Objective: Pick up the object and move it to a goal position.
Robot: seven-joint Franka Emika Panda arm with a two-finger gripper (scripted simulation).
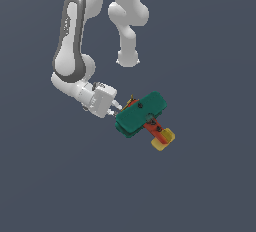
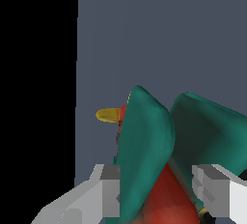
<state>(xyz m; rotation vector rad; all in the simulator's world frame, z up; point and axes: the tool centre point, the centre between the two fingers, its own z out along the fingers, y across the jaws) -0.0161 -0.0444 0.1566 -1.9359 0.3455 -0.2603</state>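
The object [image 1: 142, 112] is a small toy airplane with a broad teal-green wing block, a red-orange body [image 1: 154, 128] and a yellow tail end [image 1: 163, 139]. My gripper [image 1: 118, 109] is near the wing's edge on the exterior view's left, where the fingertips show just short of it. In the wrist view the object [image 2: 144, 131] sits between my two grey fingers [image 2: 110, 191]. The gripper [image 2: 157, 189] is open and does not hold the object. A yellow tip [image 2: 107, 115] pokes out beyond the wing.
The white arm [image 1: 75, 36] comes down from the top of the exterior view to the gripper. A plain grey-blue surface [image 1: 210, 186] lies all around. A black area [image 2: 38, 73] fills one side of the wrist view.
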